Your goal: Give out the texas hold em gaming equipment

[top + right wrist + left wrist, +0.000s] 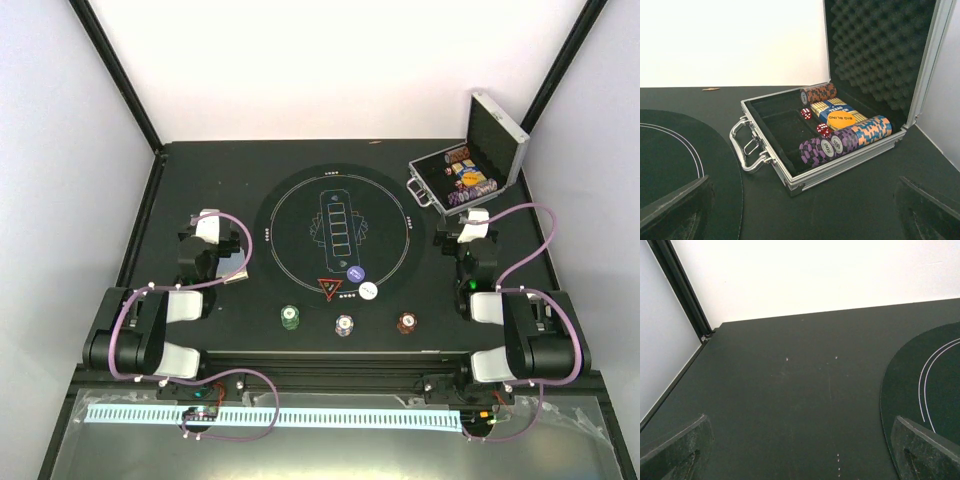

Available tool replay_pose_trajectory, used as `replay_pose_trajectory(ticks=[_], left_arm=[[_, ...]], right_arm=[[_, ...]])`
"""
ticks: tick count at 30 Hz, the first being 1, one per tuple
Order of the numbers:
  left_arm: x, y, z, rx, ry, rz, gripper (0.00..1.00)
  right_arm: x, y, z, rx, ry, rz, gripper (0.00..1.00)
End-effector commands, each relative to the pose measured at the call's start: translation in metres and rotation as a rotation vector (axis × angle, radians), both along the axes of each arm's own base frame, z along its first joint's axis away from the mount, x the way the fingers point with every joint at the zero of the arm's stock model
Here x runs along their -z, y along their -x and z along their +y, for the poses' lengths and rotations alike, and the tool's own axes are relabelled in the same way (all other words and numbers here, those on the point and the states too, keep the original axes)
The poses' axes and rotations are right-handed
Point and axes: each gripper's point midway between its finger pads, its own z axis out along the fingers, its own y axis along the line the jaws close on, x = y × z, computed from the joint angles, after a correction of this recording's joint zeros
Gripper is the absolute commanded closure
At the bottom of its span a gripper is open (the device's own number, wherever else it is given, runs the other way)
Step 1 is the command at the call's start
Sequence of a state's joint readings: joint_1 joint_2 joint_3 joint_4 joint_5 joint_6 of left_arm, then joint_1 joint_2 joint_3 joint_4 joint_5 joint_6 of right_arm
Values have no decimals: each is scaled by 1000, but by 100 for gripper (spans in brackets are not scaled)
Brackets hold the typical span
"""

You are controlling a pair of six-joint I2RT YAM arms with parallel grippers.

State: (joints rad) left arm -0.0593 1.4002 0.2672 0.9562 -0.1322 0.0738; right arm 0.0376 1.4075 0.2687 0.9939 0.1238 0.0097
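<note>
Chips [344, 325] stand along the table's [200, 170] near edge, with more packed in the case [850, 160] at its far right corner. Left gripper [800, 452] and right gripper [800, 210] gape empty; a wide pinch there could drag out several at once.

The left gripper [800, 455], fingers [680, 447] spread wide, faces the table's [790, 390] far left corner, where a black post [680, 290] stands; the mat's [920, 390] curved rim shows right.

Left arm [150, 335] and right arm [535, 340] showing black rounded housings, pale grey bands. Lilac cables [225, 220] looping along both. Green light [471, 287] glowing on right. Left claw [800, 455] fingers [675, 450] looking dark, grainy.
</note>
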Motion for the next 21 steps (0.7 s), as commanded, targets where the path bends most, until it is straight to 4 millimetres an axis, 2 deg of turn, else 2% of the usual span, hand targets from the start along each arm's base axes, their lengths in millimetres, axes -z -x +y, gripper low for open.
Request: replay_pose_trajectory(ticks=[1, 13, 15, 16, 17, 21], left_arm=[[-18, -6, 0, -2, 15, -50, 1], [-20, -7, 0, 3, 17, -54, 1], [-30, -9, 3, -5, 24, -84, 1], [-35, -11, 5, -9, 31, -81, 1], [-39, -14, 4, 6, 34, -52, 1], [-60, -17, -10, 119, -3, 56, 1]], right_arm=[[-15, -4, -2, 5, -10, -50, 0], [-15, -5, -2, -2, -19, -50, 0], [-21, 0, -21, 110, -43, -57, 0], [-24, 2, -31, 171, -62, -34, 0], [-38, 5, -39, 221, -83, -55, 0], [-79, 20, -37, 210, -128, -157, 0]])
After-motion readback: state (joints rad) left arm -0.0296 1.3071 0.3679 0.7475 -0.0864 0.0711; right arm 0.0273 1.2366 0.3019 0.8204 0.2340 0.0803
